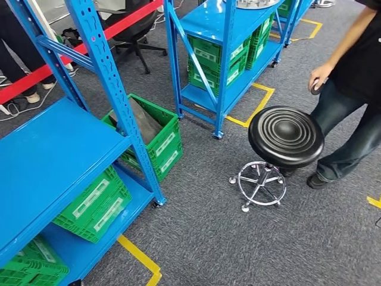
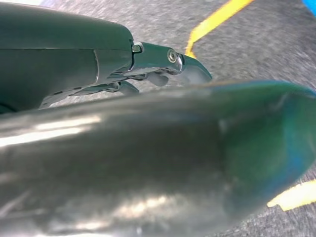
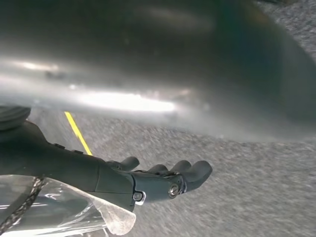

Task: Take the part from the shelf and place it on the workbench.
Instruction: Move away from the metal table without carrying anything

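A near blue shelf (image 1: 53, 155) stands at the left, its middle board bare. Below it sit green crates (image 1: 96, 205). Beside its upright, a green crate (image 1: 164, 146) on the floor holds a dark grey slab (image 1: 141, 119). A second blue shelf (image 1: 215, 27) farther back carries more green crates (image 1: 224, 59) and the edge of a silvery item (image 1: 258, 3) on top. My left hand (image 2: 111, 59) hangs over grey carpet, fingers stretched out, holding nothing. My right hand (image 3: 149, 180) likewise hangs over the carpet with fingers extended and nothing in it.
A black round stool (image 1: 285, 136) on a chrome base stands on the carpet at the right. A person (image 1: 355, 77) stands beside it with a small dark object in one hand (image 1: 318, 80). Yellow floor tape (image 1: 258, 107) marks the shelf bays. An office chair (image 1: 134, 36) is behind.
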